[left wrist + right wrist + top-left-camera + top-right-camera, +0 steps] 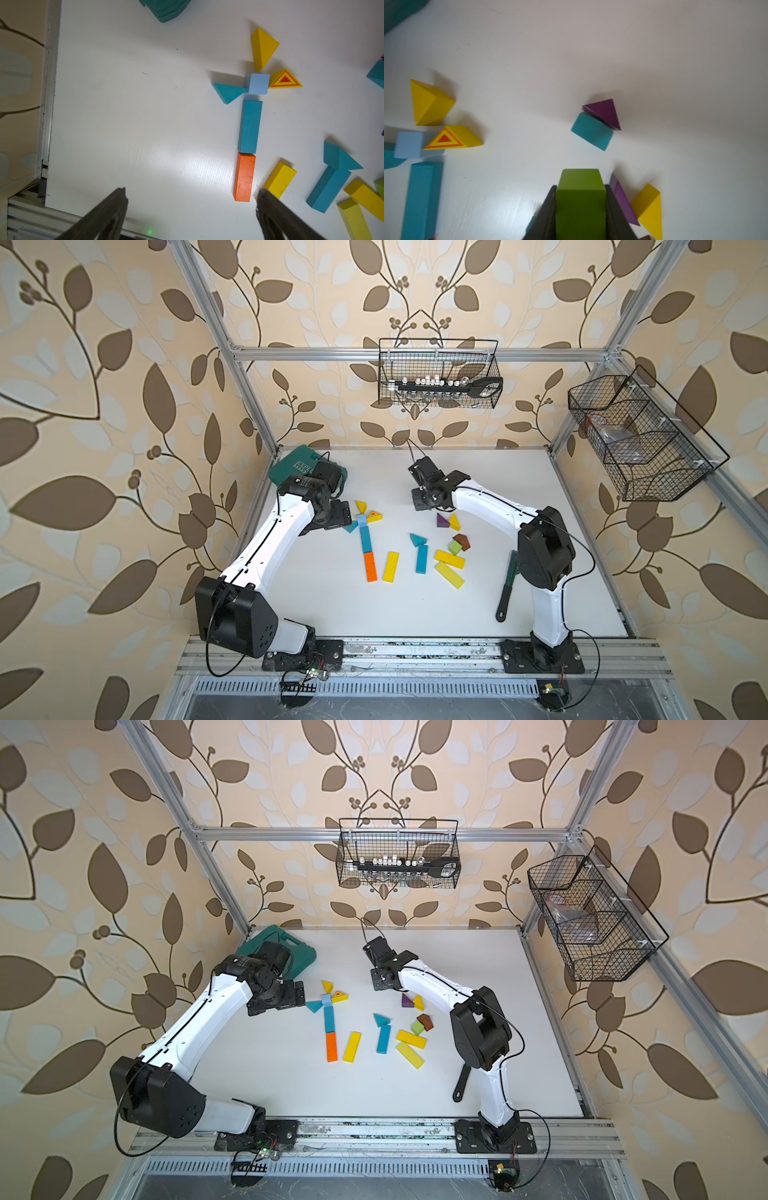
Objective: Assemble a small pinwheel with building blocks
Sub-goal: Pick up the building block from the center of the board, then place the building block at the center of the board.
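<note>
Finds, toward the left edge of the tabletop [324, 614], a pinwheel partly laid. Records the left gripper [192, 195] spread wide and empty beside it, and the right gripper [580, 187] clamped on a green block [580, 207] in the far half. Confirms the stem: orange bar [370, 567] end to end with teal bar [365, 539]. Counts yellow wedge [360, 506], striped wedge [374, 516] and teal wedge [351, 526] round the pale blue cube [362, 520]. Judges a fourth blade probably outstanding. Notes spare blocks [449, 560] loose mid-tabletop.
</note>
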Robot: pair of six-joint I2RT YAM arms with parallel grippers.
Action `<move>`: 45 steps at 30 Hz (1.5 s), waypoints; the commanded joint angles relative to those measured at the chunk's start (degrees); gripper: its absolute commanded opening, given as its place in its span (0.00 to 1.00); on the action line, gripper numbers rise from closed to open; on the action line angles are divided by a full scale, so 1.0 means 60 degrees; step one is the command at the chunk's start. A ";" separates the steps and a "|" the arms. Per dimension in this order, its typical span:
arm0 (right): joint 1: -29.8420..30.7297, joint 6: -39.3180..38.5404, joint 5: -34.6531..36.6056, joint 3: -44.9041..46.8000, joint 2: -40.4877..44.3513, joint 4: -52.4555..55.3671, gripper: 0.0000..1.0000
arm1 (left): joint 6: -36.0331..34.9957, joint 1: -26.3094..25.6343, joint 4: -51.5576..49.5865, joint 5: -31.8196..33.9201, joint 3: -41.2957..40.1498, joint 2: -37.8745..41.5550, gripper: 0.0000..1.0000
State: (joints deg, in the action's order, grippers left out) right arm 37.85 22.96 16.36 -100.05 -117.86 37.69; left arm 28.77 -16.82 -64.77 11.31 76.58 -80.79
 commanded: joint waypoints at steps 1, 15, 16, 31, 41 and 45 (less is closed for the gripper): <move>0.0198 0.0682 0.0393 -0.0725 -0.1003 0.0130 0.05 | -0.0127 0.0108 0.0029 -0.0184 -0.0123 -0.0018 0.99; 0.0416 0.1187 0.0247 -0.1894 -0.2782 -0.0089 0.08 | -0.0127 0.0108 0.0014 -0.0391 -0.0150 -0.0216 0.99; 0.0412 0.1195 0.0245 -0.1860 -0.2797 -0.0159 0.08 | -0.0128 0.0108 0.0014 -0.0391 -0.0143 -0.0220 0.99; 0.0402 0.1286 0.0007 -0.2303 -0.3420 -0.0137 0.40 | -0.0166 0.0112 -0.0015 -0.0421 -0.0165 -0.0231 0.99; 0.0401 0.0627 -0.0468 -0.0873 -0.1145 -0.0288 0.63 | 0.0131 0.0093 0.0133 -0.1344 -0.0279 -0.0374 0.99; 0.0416 0.0102 -0.1454 0.1503 0.0447 -0.1193 0.63 | 0.0387 -0.0056 0.0629 -0.2166 -0.0643 0.0292 0.99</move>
State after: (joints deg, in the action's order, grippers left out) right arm 40.12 26.59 11.90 -96.68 -121.60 33.67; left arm 29.47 -16.88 -62.48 2.98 73.67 -83.09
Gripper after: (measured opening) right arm 0.626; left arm 0.989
